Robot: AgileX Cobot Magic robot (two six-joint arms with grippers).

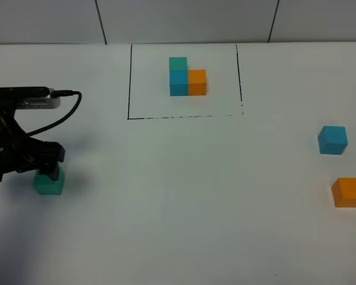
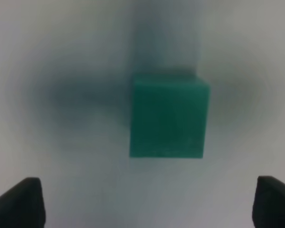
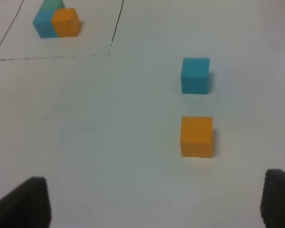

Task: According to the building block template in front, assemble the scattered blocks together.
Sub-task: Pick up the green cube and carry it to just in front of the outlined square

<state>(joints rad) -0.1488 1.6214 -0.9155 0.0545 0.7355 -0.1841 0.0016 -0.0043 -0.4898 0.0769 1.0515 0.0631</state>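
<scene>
The left fingers (image 2: 19, 204) hang spread wide over the green cube (image 1: 49, 183) at the table's (image 1: 184, 208) left, grasping nothing. The right fingers (image 3: 23, 205) stand apart too, empty. Blue cube (image 1: 333, 140) and orange cube (image 1: 348, 192) lie near each other at right; the template (image 1: 187, 77) sits far-centre, framed.

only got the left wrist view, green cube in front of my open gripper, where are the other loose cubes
Observer: The blue cube and orange cube sit apart at the far right of the high view, blue farther back.
Operator: and the template
Observer: The template is back centre inside a black frame: green behind blue, orange on blue's right.
Operator: right gripper busy
Observer: No, the right gripper is open and empty, with both cubes ahead of it, untouched.
</scene>
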